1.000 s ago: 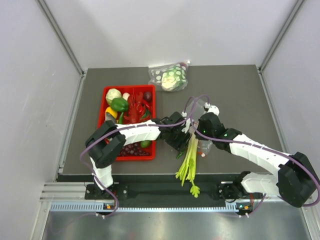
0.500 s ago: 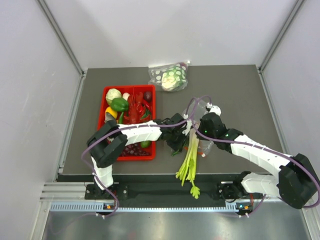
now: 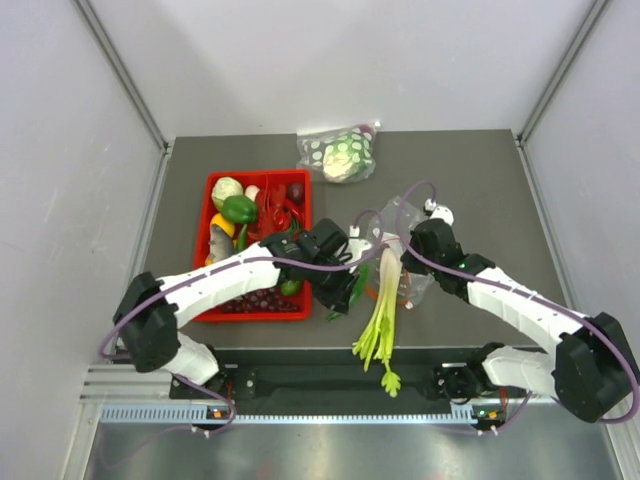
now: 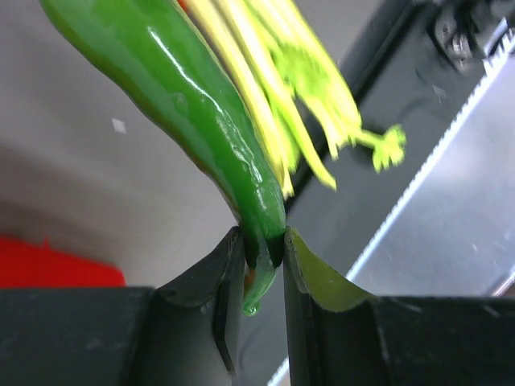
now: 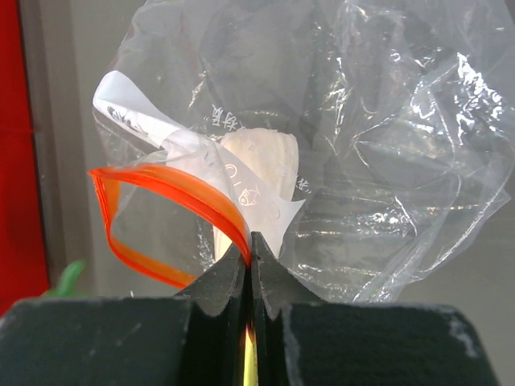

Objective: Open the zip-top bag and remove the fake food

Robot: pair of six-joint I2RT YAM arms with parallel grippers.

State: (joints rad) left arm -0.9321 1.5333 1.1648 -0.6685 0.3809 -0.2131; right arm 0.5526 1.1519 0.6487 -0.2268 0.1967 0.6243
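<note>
the bag (image 5: 386, 145) on the counter (image 3: 480, 180) is open, its zip edge (image 5: 161, 189) pinched in the closed right gripper (image 5: 251, 257). the left gripper (image 4: 264, 249), narrowly parted, nips the pepper (image 4: 185, 88) by its tip, out of the bag. the celery (image 3: 380, 320) looks only half out, its base yet to come.

The clear, crinkly plastic zip-top bag (image 5: 378, 153) sits right of the table's (image 3: 480, 200) middle, its orange-red zip strip (image 5: 165, 186) parted into an open loop and pinched by the right gripper (image 5: 251, 251). The long pale green-and-white plastic celery stalk (image 3: 383, 310) runs from the bag's mouth out past the table's near edge. The slim glossy green vegetable piece (image 4: 189, 92), just left of it, has its tip clamped in the left gripper (image 4: 264, 245).
</note>
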